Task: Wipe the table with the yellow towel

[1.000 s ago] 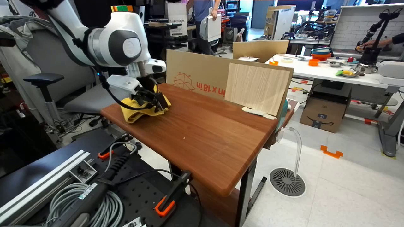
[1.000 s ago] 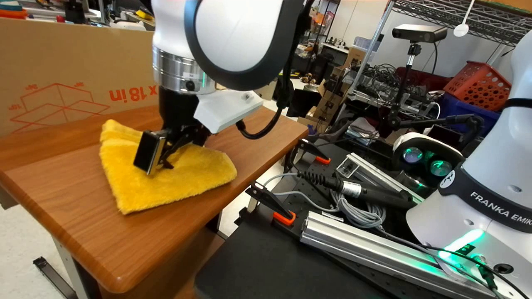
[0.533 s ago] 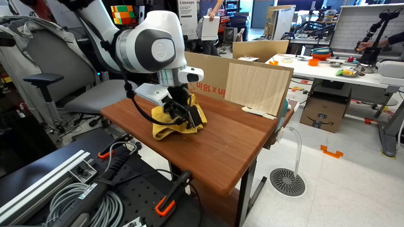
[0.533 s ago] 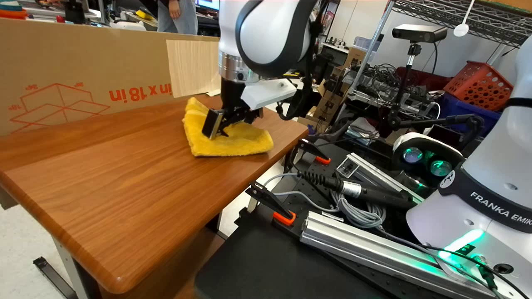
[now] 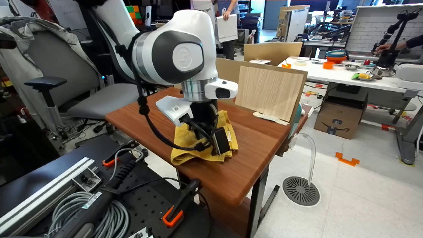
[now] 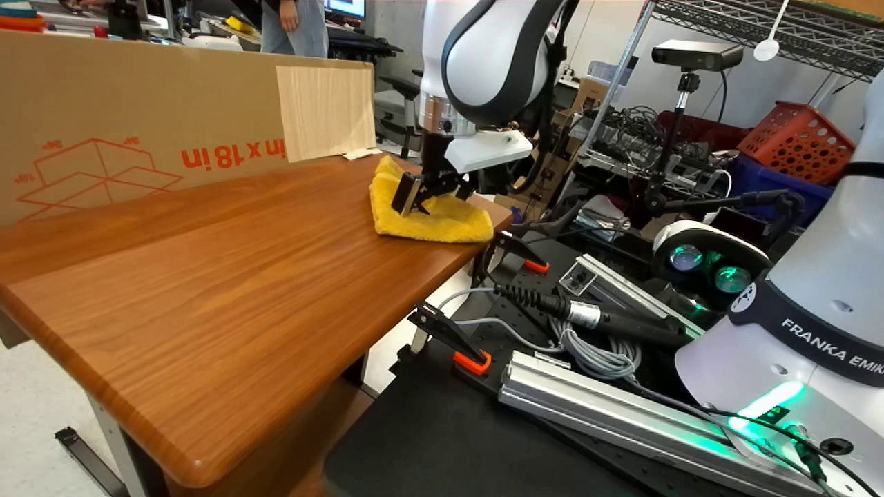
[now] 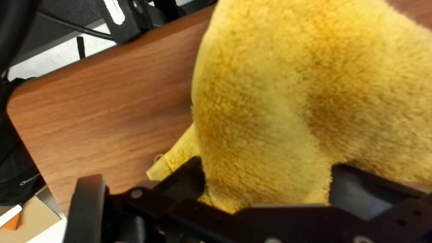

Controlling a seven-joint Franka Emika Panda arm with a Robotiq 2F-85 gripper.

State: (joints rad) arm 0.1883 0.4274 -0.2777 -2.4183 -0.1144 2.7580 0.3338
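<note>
Pressing on the yellow towel (image 7: 263, 94) with open fingers, the claw (image 7: 267, 165) sits low over the table (image 6: 207, 276). Wrist view: cloth fills the gap between the two fingers (image 7: 357, 192), and the jaws stand wide open. In both exterior views the yellow towel lies on the table, gathered under the claw, one layer folded over another. It reaches the long edge facing the black bench (image 6: 414, 435). Wrist view also puts it near a rounded table corner, bare tabletop between, small flap of cloth poking out beside a finger.

Arm (image 5: 175, 56) comes in from above, last link about upright, white housing (image 6: 487, 152) on the wrist.

Rest of the room from where I'm standing: cardboard sheet (image 6: 173, 96) on edge along the table's far side, red print upside down, pale wood-grain panel (image 5: 269, 92) flat against it. Grey chair (image 5: 102, 102) just past the table in an exterior view; person (image 5: 228, 13) in the background there, holding a white board (image 5: 228, 29).

Bench side, in an exterior view: two clamps (image 6: 449, 336) with orange parts, coiled grey cable (image 6: 597, 359), aluminium rail (image 6: 621, 407), headset (image 6: 710, 266) right beside the white robot base (image 6: 794, 310), whose light strip (image 6: 766, 404) shows green. Black camera (image 6: 697, 55) on a stand (image 6: 677, 107) behind them, red basket (image 6: 794, 145) further back. Claw tips are hard to see in both exterior views.
</note>
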